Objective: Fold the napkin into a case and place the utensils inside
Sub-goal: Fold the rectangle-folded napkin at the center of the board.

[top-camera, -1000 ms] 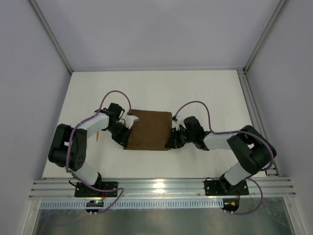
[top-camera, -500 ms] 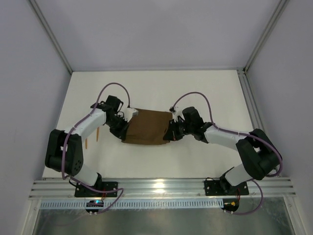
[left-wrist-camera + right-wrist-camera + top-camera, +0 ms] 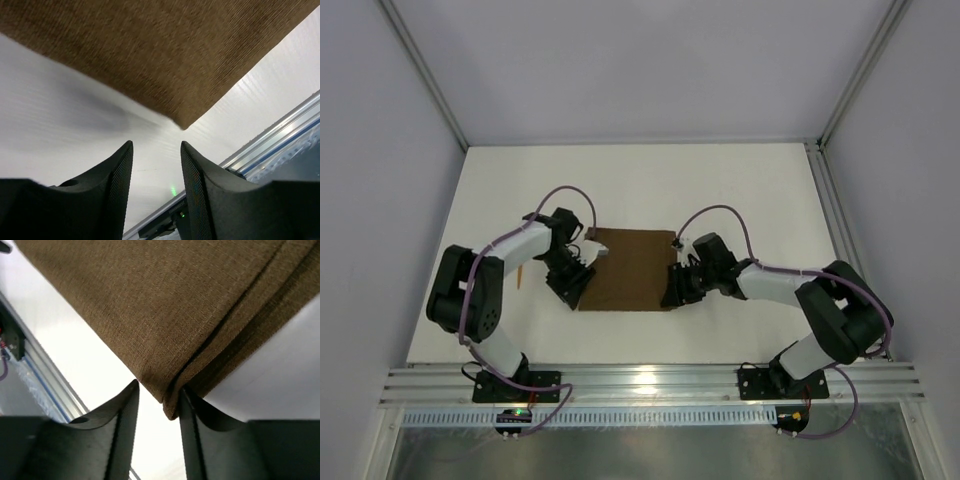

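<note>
Where the napkin (image 3: 630, 268) lies: it is spread flat on the white tabletop (image 3: 740, 190) between the two arms and is seen from above as a brown rectangle, not yet a narrow case.
Layers: in the right wrist view a second layer of cloth is seen under the top one along one edge. How many folds lie beneath cannot be told.
Left tool (image 3: 156, 145): its jaws are set moderately apart and nothing is caught between them. The near left corner of the napkin is seen just ahead of the fingertips, and contact cannot be made out.
Right tool (image 3: 159, 390): its jaws are also parted. The near right corner of the napkin reaches into the gap and is pressed against one finger only, so it is not clamped.
Utensil (image 3: 520, 277): one thin orange-tan sliver is glimpsed on the tabletop in the crook of the left arm and is largely covered by it. Whether it is the fork cannot be made out.
Cut off: in both wrist views the napkin runs out of the top of the frame, so only its corners are shown.
Visible from above: the fingertips of both tools are seen at the napkin's near corners.
Rail (image 3: 650, 380): it is seen along the near edge of the tabletop.
</note>
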{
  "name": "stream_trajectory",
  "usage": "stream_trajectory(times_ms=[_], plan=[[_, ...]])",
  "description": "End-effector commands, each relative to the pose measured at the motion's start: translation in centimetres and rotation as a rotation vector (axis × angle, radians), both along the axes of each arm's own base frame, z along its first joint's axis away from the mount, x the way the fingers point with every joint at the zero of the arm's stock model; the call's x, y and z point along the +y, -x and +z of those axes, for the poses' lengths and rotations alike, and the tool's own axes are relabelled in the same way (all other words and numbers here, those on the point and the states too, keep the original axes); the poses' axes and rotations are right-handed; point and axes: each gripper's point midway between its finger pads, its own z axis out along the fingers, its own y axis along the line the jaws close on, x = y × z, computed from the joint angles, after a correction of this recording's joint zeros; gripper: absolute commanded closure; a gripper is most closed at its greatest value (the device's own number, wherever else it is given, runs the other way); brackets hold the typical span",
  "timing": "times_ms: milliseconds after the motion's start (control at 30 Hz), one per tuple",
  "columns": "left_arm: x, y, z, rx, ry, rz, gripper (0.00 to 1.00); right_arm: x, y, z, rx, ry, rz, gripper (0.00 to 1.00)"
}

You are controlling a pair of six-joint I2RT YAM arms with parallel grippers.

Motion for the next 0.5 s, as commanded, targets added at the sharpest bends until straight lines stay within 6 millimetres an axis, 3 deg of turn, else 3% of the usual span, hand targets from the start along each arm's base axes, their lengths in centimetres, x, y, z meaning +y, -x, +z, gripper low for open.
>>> stream_trajectory(times_ms=[0, 67, 100, 200, 267, 333, 400, 433, 467], plan=[[1.0, 0.2, 1.4, -0.018, -0.037, -0.035, 0.54, -2.2, -0.4, 0.1, -0.037, 0.125, -0.031, 0.56], [1.2, -0.4, 2.8, -0.046, -0.040, -0.043, 0.52, -3.0, -0.9, 1.3, -0.066, 0.181, -0.042, 0.51], [1.2, -0.9, 3.7, -0.079, -0.037, -0.037, 0.52, -3.8, -2.1, 2.6, -0.142, 0.214, -0.071, 0.50], [0.9, -4.0, 5.6, -0.217, -0.039, 0.013, 0.58, -4.9, -4.6, 5.6, -0.269, 0.263, -0.159, 0.44], [-0.5, -7.0, 6.4, -0.319, 0.014, 0.046, 0.66, -4.1, -5.8, 7.1, -0.335, 0.246, -0.172, 0.44], [-1.9, -8.4, 6.3, -0.334, 0.069, 0.074, 0.74, -3.1, -6.8, 7.4, -0.349, 0.251, -0.168, 0.45], [-3.0, -10.4, 6.1, -0.372, 0.094, 0.076, 0.77, -1.4, -7.2, 6.8, -0.329, 0.211, -0.133, 0.58], [-3.1, -11.1, 5.8, -0.387, 0.095, 0.075, 0.78, 0.2, -6.3, 6.9, -0.285, 0.128, -0.088, 0.62], [-3.6, -12.5, 5.8, -0.429, 0.109, 0.071, 0.78, 1.7, -6.7, 7.5, -0.299, 0.048, -0.077, 0.67]])
